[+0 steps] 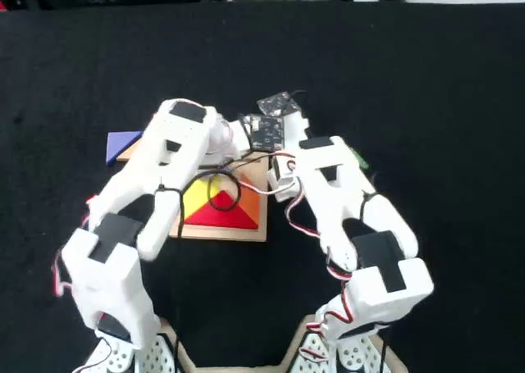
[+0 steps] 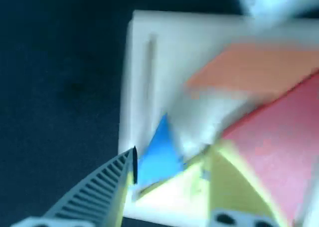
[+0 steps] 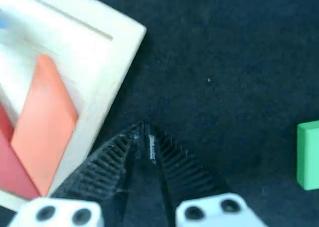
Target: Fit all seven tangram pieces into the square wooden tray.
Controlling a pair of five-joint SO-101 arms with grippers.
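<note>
**Tray partly filled; right gripper clenched beside it**

The square wooden tray (image 1: 230,234) lies on the black table cover (image 1: 426,70) between the two arms. In it sit a red triangular piece (image 1: 223,217), a yellow triangular piece (image 1: 197,198), an orange piece (image 3: 45,122) and a blue triangular piece (image 2: 157,157), which is near the rim beside the yellow one. The left gripper (image 1: 220,137) hangs over the tray; it is open. The right gripper (image 3: 145,132) is clenched on nothing, over the cover just beside the tray's rim. A green piece (image 3: 309,154) lies apart on the cover.

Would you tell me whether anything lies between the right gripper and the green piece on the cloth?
Nothing visible does. The right gripper, shut, hangs over the black cloth beside the tray, and only bare cloth lies between it and the green piece.
</note>
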